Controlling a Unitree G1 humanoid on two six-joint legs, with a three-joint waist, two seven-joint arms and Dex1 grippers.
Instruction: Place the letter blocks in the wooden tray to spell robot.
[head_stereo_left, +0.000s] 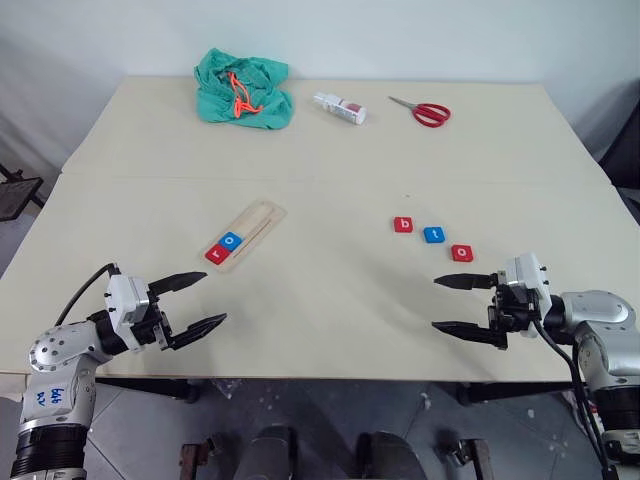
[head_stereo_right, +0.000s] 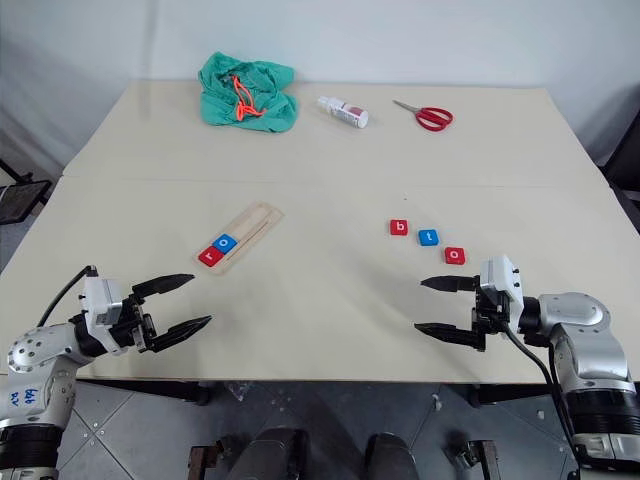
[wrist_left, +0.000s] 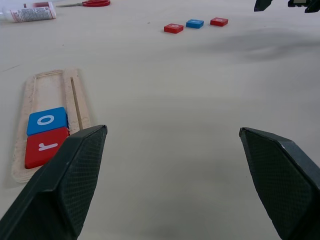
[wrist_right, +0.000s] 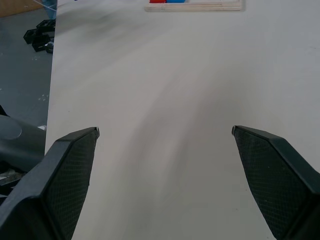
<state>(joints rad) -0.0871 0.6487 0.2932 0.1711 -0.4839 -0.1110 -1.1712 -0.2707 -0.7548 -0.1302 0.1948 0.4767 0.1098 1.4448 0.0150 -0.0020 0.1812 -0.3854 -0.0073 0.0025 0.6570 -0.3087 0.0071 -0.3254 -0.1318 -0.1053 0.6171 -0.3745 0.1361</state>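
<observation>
The wooden tray (head_stereo_left: 246, 234) lies at an angle left of the table's middle. A red "r" block (head_stereo_left: 216, 253) and a blue "o" block (head_stereo_left: 230, 240) sit in its near end. To the right, loose on the table in a slanting row, lie a red "b" block (head_stereo_left: 403, 224), a blue "t" block (head_stereo_left: 434, 234) and a red "o" block (head_stereo_left: 462, 253). My left gripper (head_stereo_left: 206, 299) hovers open near the front edge, just short of the tray's near end. Open as well, my right gripper (head_stereo_left: 440, 304) stands below the loose blocks, holding nothing.
At the table's far side lie a crumpled green cloth (head_stereo_left: 243, 88) with an orange cord, a small white bottle (head_stereo_left: 340, 107) on its side, and red-handled scissors (head_stereo_left: 424, 111). A seam (head_stereo_left: 330, 181) runs across the table (head_stereo_left: 340, 290).
</observation>
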